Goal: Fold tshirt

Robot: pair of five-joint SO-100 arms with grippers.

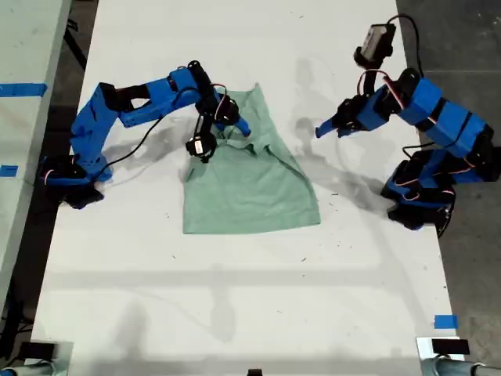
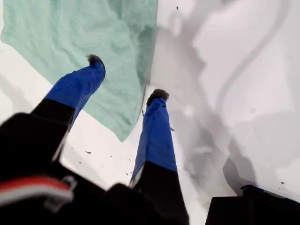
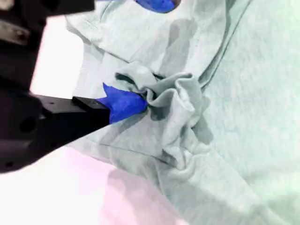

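Observation:
The pale mint-green tshirt (image 1: 250, 184) lies partly folded on the white table (image 1: 235, 298), bunched near its far edge. My second gripper (image 3: 140, 54) belongs to the arm on the exterior view's left and sits over that bunch (image 1: 235, 125). Its jaws stand apart. One blue fingertip (image 3: 124, 103) presses into a gathered knot of tshirt fabric (image 3: 173, 101), and the other fingertip (image 3: 157, 3) shows at the picture's edge. My first gripper (image 2: 126, 77), on the arm at the exterior view's right (image 1: 325, 129), hangs open above the table beside the tshirt's edge (image 2: 117, 56), holding nothing.
Both arm bases (image 1: 66, 184) (image 1: 423, 204) stand at the table's side edges in the exterior view. Bare white table (image 1: 235, 298) spreads in front of the tshirt. Blue tape (image 1: 445, 321) marks the near corner at the exterior view's right.

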